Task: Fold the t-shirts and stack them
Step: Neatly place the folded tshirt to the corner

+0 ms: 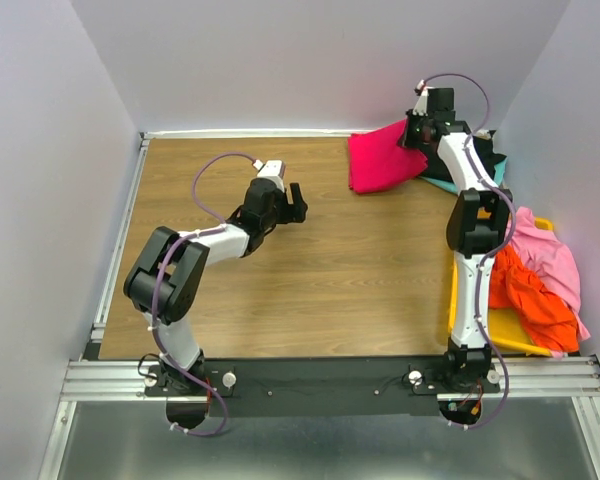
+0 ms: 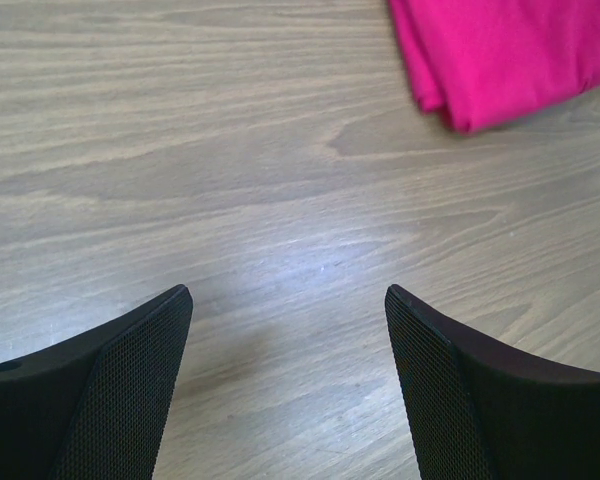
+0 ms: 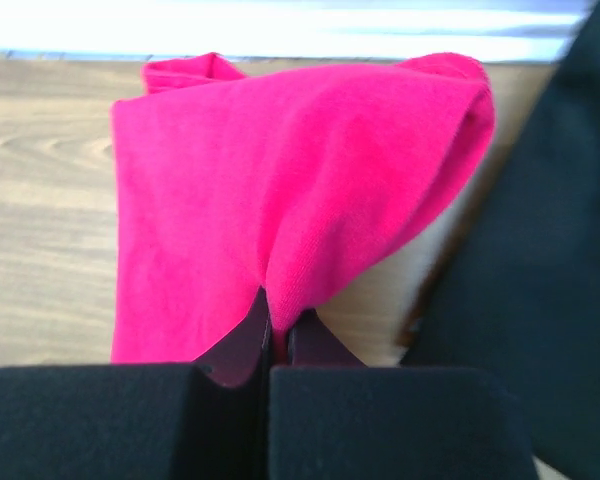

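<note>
A folded crimson-pink t-shirt (image 1: 380, 158) lies at the far right of the wooden table. My right gripper (image 1: 414, 131) is shut on its right edge and lifts that edge off the table; in the right wrist view the cloth (image 3: 290, 190) is pinched between my closed jaws (image 3: 280, 320). A black t-shirt (image 1: 485, 152) and a teal one (image 1: 445, 183) lie under my right arm. Pink (image 1: 550, 255) and orange (image 1: 525, 295) t-shirts sit in the bin. My left gripper (image 1: 296, 203) is open and empty over bare wood (image 2: 288, 300), left of the crimson shirt (image 2: 500, 55).
A yellow plastic bin (image 1: 500, 325) stands at the right edge of the table, beside my right arm's base. White walls close in the back and both sides. A metal rail (image 1: 330, 375) runs along the near edge.
</note>
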Robot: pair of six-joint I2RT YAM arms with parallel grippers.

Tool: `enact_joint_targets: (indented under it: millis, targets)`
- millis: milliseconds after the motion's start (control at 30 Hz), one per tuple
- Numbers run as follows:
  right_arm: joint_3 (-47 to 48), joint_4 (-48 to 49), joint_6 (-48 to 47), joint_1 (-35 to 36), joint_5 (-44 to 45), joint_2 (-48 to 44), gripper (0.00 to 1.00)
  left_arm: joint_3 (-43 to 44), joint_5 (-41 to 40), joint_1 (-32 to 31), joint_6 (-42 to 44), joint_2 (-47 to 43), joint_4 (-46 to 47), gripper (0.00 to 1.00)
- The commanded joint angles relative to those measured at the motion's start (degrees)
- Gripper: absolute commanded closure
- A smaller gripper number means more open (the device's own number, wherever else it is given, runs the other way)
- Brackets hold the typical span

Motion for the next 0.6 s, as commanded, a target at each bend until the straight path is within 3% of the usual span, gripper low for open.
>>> enact_joint_targets:
  millis: [0, 567]
  targets:
    - [5.01, -2.65, -1.48, -1.11, 5.00, 2.26, 1.00, -1.50, -1.62, -0.11, -0.28, 0.99, 1.94, 0.14]
    - [14.42, -3.01, 0.63, -8.06, 6.14, 2.61, 0.99, -3.96, -1.27, 0.06, -1.33, 3.36, 3.43, 0.14]
